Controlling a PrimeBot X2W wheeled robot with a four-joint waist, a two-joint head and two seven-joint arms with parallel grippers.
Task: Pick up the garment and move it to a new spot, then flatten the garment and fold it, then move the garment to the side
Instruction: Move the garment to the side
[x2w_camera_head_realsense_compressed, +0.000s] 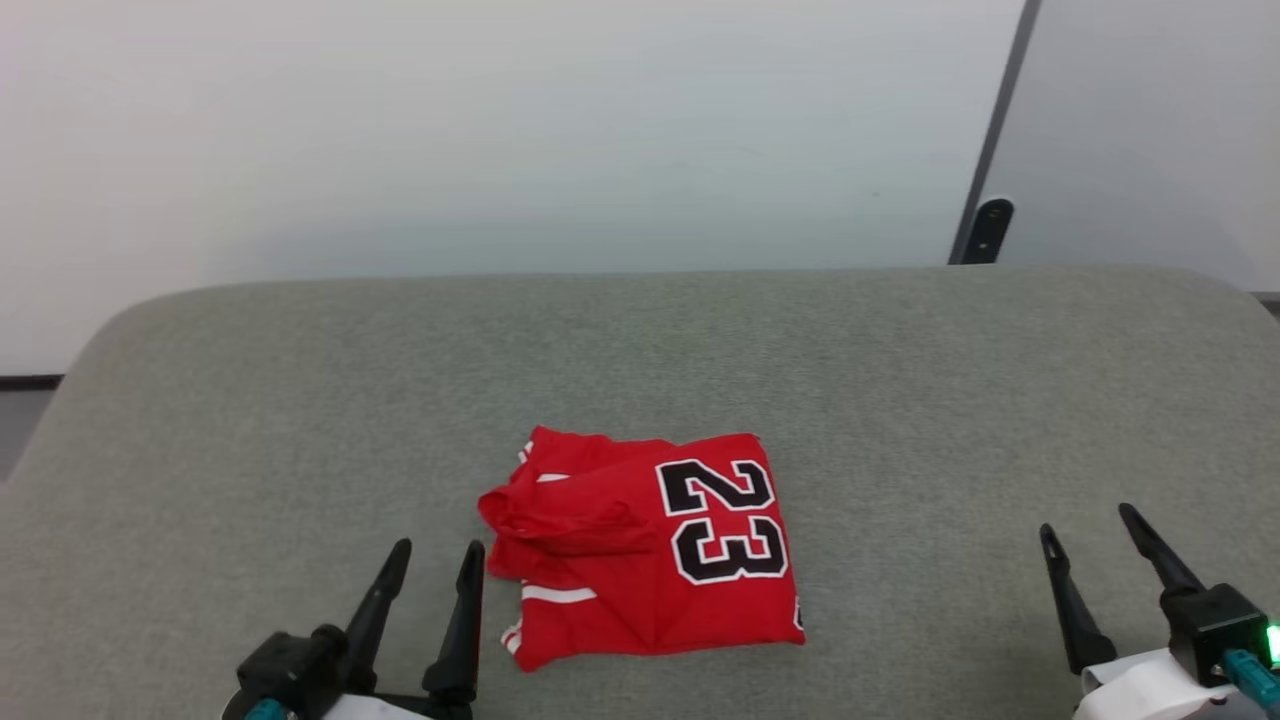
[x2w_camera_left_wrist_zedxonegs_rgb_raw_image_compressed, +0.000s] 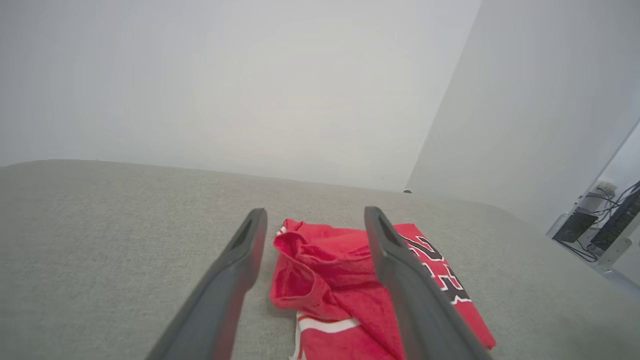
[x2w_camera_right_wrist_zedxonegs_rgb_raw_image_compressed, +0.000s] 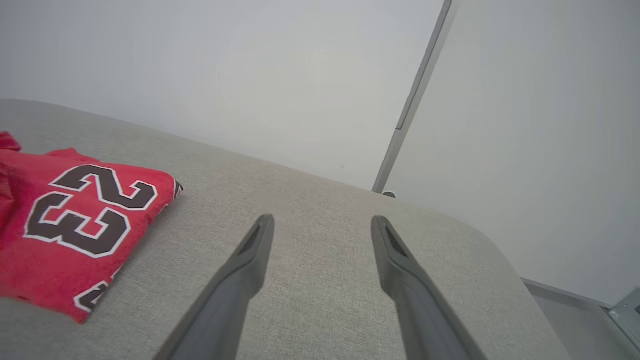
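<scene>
1. Grey cloth top (x2w_camera_head_realsense_compressed: 300, 400) lies in front of you, with a white wall (x2w_camera_head_realsense_compressed: 500, 130) behind it.
2. You can see the red shirt (x2w_camera_head_realsense_compressed: 640, 545) folded small near the front middle of the top. Its black 23 faces up, and its left side is bunched.
3. Your left claw (x2w_camera_head_realsense_compressed: 440, 545) is just beside the shirt's bunched left edge. Its two fingers are apart and grip nothing.
4. Your right claw (x2w_camera_head_realsense_compressed: 1085, 518) is well apart from the shirt, off to the right. Its fingers are apart too, over the grey top.
</scene>
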